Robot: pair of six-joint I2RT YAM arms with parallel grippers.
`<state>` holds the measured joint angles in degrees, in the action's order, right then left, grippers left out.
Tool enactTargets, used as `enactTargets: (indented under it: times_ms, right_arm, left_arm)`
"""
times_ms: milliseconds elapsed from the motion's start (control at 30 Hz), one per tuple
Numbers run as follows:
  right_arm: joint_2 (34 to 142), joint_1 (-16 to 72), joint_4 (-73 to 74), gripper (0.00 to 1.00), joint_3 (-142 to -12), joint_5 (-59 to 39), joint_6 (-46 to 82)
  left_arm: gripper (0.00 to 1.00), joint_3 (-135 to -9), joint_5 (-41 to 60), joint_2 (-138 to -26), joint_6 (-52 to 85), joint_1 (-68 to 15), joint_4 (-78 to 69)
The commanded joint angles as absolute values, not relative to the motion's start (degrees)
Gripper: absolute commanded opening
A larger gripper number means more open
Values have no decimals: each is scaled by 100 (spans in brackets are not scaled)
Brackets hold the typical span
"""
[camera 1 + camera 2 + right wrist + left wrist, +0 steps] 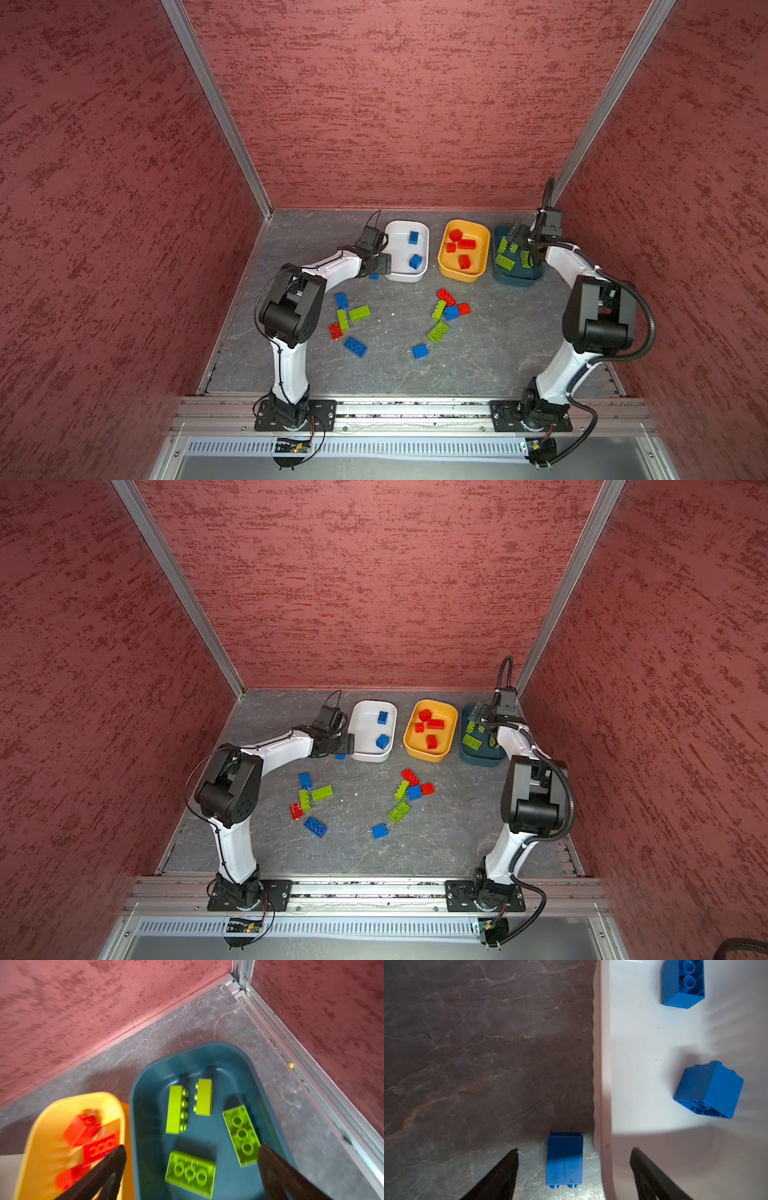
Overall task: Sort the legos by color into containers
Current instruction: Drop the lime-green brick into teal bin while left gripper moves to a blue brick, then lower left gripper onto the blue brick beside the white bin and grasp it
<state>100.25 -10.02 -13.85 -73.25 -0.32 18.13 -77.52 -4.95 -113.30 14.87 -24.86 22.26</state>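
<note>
Both top views are bright, evenly lit and sharp, with the red walls (104,208) stretched toward the edges. In the left wrist view a broad shadow darkens the worktop (467,1043) beside the glossy white tub (643,1043). The right wrist view is motion-blurred, worst over the yellow tub (41,1126).

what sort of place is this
Probably a robot test cell: red textured wall panels in aluminium framing enclose a grey stone-look tabletop, and two white-and-black robot arms are bolted to a metal rail.
</note>
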Motion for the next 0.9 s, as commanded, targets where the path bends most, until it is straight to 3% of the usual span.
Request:
enactTargets:
  times_ms: [0,300,433,600,867]
  right_arm:
    - [9560,-1002,-976,99,-6862,-376,2129]
    - [9090,-1004,-1059,99,-6418,-428,2073]
    - [9098,-1002,-988,99,-6325,-599,2181]
    - [9025,-1004,-905,99,-6189,-690,2244]
    - [8909,-1004,-999,99,-5981,-608,2118]
  left_arm:
    - [73,-8034,-635,-11663,1479,-2486,2792]
    - [79,-7822,480,-11176,1072,-2618,2220]
    - [64,-8251,730,-11387,1226,-2672,2398]
    - [51,-9065,274,-11952,1416,-2703,2744]
    - [37,-10342,-145,-12838,1380,-2685,3119]
